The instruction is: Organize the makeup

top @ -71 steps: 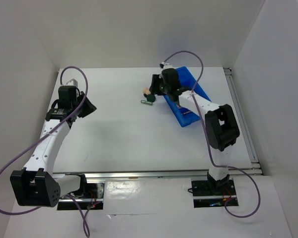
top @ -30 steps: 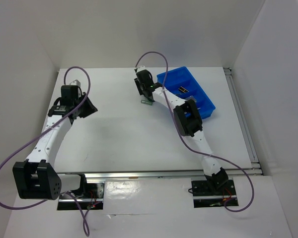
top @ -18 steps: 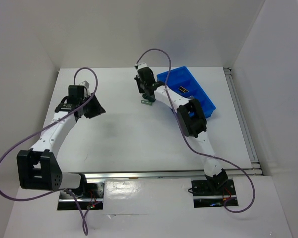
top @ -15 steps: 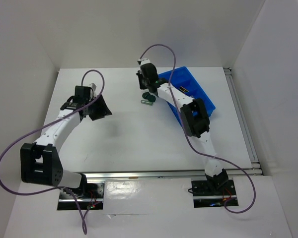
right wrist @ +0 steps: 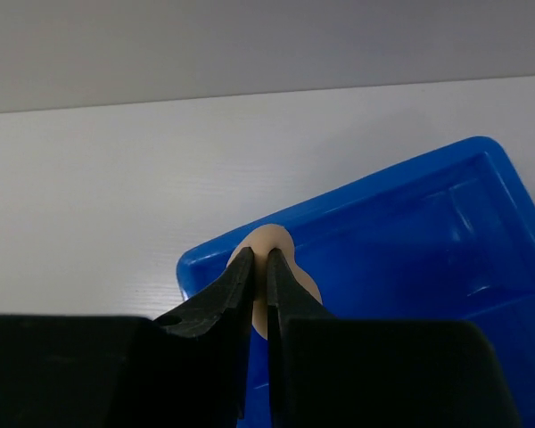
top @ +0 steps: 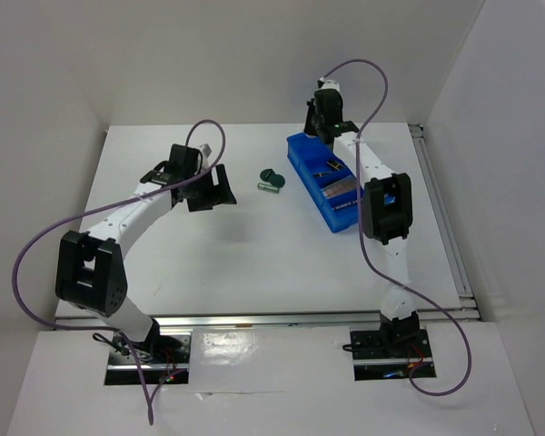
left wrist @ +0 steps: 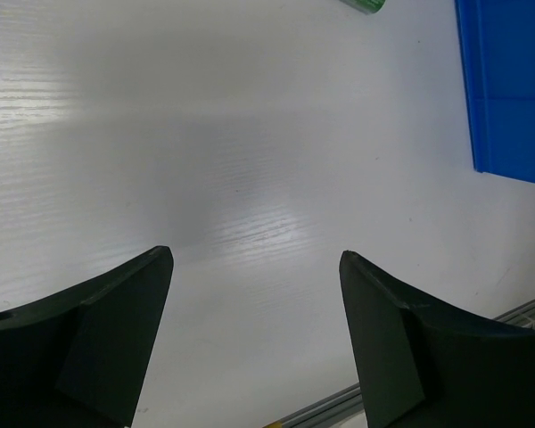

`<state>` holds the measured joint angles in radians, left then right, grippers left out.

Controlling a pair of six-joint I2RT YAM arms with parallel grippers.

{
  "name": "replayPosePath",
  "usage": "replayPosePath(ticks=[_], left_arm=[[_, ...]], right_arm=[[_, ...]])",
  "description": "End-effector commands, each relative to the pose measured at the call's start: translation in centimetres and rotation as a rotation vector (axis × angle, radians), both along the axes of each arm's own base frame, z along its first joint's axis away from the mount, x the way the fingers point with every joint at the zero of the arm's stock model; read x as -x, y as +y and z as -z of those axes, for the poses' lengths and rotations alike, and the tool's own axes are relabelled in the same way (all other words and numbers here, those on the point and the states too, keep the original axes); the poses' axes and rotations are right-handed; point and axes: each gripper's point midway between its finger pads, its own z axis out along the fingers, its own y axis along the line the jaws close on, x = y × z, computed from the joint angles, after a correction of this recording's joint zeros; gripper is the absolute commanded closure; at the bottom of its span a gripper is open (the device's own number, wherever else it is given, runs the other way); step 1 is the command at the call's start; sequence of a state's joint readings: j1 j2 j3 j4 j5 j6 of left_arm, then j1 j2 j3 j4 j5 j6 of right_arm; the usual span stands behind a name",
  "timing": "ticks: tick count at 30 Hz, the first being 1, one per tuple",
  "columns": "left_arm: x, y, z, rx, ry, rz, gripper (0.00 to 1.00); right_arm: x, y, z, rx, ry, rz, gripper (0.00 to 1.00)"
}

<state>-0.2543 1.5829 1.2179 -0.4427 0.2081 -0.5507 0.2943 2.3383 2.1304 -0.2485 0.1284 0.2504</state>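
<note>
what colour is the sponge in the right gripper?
Beige. The sponge shows best in the right wrist view, pinched by the right gripper over the bin.

No text, labels, brands, numbers or signs can be read.

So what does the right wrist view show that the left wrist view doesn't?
Only right wrist: the sponge pinched in the shut right gripper. Only left wrist: the open, empty left gripper and one end of the green tube at the top edge. Both: the blue bin and the white table.
</note>
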Motion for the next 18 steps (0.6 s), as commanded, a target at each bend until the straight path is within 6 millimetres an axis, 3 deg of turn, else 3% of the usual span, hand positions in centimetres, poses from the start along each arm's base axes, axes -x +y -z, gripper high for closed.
replayPosePath(ticks=[1,4,5,6,7,8,10,12,13,14,16,18], left_arm=[[-0.4,-0.3,-0.5,-0.009,-0.016,0.02,0.11],[-0.4,-0.4,-0.2,-0.004,-0.005,0.025,0.11],[-0.7,-0.5,-0.3,-0.003,-0.008,0.025,0.11],[-0.8,-0.5,-0.7,-0.007,-0.014,0.032,0.11],[-0.6,-0.5,-0.6,-0.01,-0.006,0.032,0.11],[-0.8,-0.5,-0.6,-0.01,-0.006,0.032,0.11],[-0.9,-0.4,-0.5,-0.017,-0.007,0.027,0.11],[-1.0,-0.2,-1.1,-0.017,-0.034,0.02,0.12],[-0.6,-0.2,-1.2,-0.017,-0.036,0.02,0.12],[-0.9,-0.3,-1.4,-0.009,-0.042,0.013,0.12],[-0.8,-0.2,-1.7,-0.007,-0.051,0.013,0.13],[-0.7,0.0,-1.7,-0.014,-0.055,0.006,0.13]], right_arm=[[-0.5,-0.6,-1.4,-0.019,-0.02,0.027,0.96],[-1.0,-1.8,-1.0,-0.023,-0.016,0.041,0.92],[-1.0,-1.9,0.0,-0.017,0.004,0.041,0.85],[-1.0,-1.5,-0.9,-0.027,-0.005,0.026,0.76],[-1.1,-1.4,-0.2,-0.019,0.009,0.014,0.67],[-1.2,-1.4,0.3,-0.016,0.02,0.014,0.54],[-1.1,-1.4,-0.4,-0.019,0.01,0.014,0.41],[-0.8,-1.5,-0.8,-0.02,0.004,0.014,0.34],[-0.5,-1.5,-0.7,-0.021,0.002,0.014,0.34],[-0.2,-1.6,-2.1,-0.027,-0.021,0.013,0.34],[0.8,-1.4,-3.3,-0.02,-0.047,-0.002,0.52],[2.5,1.6,-3.9,0.01,-0.073,-0.124,0.7]])
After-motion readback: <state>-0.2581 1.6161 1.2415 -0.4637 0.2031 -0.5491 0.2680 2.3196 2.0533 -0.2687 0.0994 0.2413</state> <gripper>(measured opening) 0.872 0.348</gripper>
